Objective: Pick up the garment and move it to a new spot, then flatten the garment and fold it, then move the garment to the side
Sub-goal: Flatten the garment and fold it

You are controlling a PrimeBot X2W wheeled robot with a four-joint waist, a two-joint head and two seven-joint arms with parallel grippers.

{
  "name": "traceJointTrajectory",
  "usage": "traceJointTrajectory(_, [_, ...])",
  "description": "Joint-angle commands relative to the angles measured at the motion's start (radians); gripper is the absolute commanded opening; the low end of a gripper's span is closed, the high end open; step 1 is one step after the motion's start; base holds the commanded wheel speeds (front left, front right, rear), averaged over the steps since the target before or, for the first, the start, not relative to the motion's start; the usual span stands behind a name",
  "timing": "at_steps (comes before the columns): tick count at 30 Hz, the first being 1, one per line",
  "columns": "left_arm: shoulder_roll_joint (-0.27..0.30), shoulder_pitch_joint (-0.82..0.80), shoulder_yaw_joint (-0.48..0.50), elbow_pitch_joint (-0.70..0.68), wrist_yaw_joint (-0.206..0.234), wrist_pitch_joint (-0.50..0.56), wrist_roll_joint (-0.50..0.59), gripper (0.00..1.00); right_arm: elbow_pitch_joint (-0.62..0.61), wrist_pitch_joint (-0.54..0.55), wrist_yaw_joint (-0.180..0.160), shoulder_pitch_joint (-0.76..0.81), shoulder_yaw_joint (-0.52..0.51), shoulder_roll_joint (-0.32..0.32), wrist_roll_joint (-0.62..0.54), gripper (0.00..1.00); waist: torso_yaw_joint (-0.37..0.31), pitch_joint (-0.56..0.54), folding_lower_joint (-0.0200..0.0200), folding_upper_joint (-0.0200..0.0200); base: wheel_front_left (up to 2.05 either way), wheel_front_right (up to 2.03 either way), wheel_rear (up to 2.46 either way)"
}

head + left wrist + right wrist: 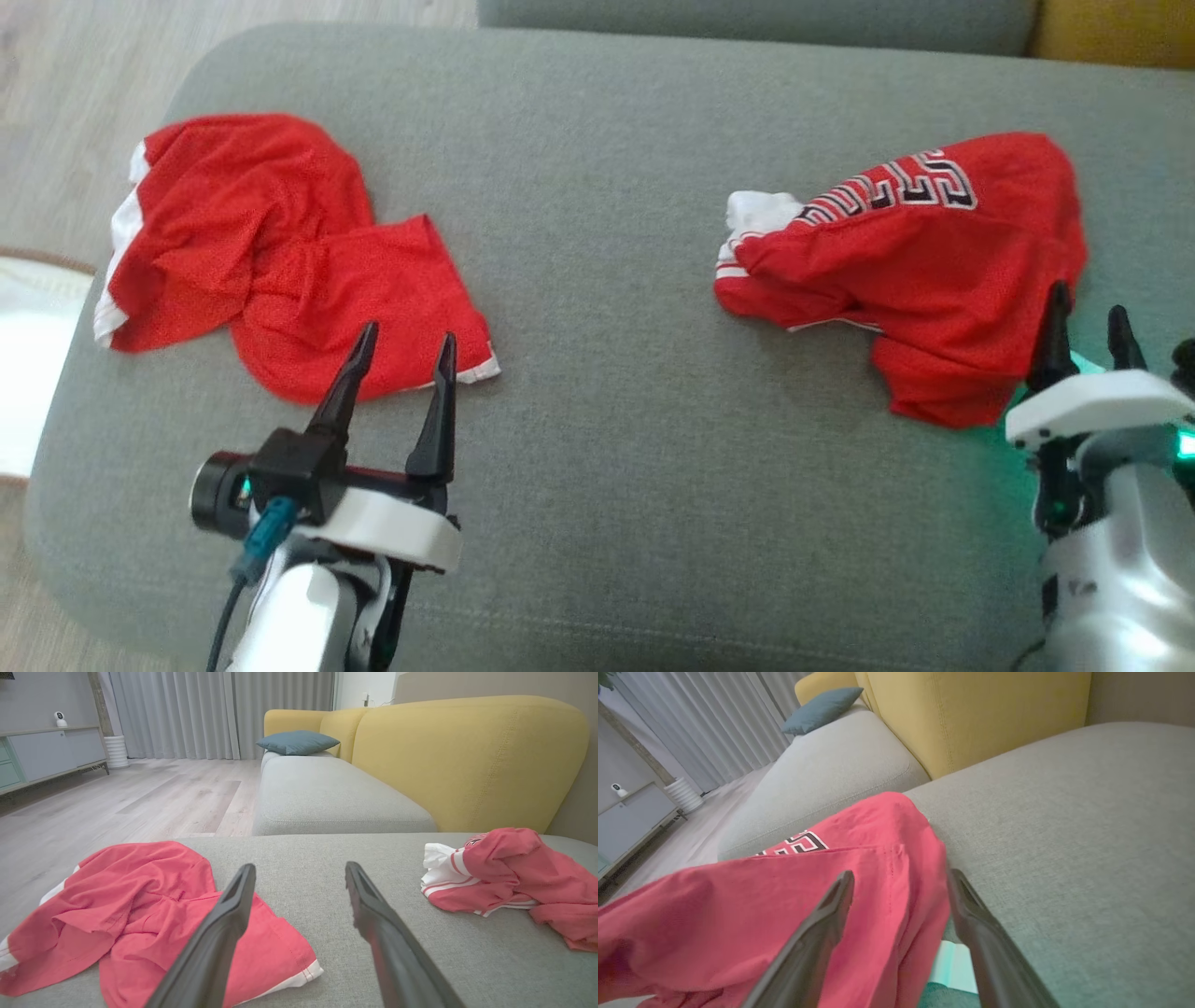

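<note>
A wide grey fabric sofa seat [607,308] carries two crumpled pieces of clothing, well apart: a red garment with white trim [271,252] on its left side, a red lettered jersey [934,261] on its right.

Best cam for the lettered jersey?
Head view: the lettered jersey lies nearly whole, lettering clear. Left wrist view has the jersey side-on, cut off at the edge. Right wrist view: jersey too close, cropped, partly behind the right gripper.
</note>
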Motion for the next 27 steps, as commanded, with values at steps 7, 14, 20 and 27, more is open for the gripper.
traceJointTrajectory(7, [-0.019, -0.075, 0.068, -0.022, -0.028, -0.005, 0.023, 1.00, 0.157, -0.029, 0.004, -0.176, -0.082, -0.006, -0.110, 1.00, 0.038, 0.068, 0.0000, 0.0000, 0.00, 0.00, 0.00])
traceJointTrajectory(14, [-0.033, -0.081, 0.086, -0.007, -0.041, -0.005, 0.036, 1.00, 0.266, -0.080, 0.004, -0.253, -0.087, -0.006, -0.136, 0.00, 0.032, 0.074, 0.0000, 0.0000, 0.00, 0.00, 0.00])
traceJointTrajectory(20, [-0.042, -0.076, 0.096, 0.006, -0.047, -0.005, 0.039, 1.00, 0.291, -0.118, 0.004, -0.287, -0.045, -0.006, -0.128, 0.00, 0.015, 0.033, 0.0000, 0.0000, 0.00, 0.00, 0.00])
traceJointTrajectory(27, [-0.048, -0.049, 0.109, 0.014, -0.045, -0.005, 0.033, 1.00, 0.160, -0.131, 0.004, -0.302, 0.074, -0.006, -0.101, 0.00, -0.001, -0.032, 0.0000, 0.0000, 0.00, 0.00, 0.00])
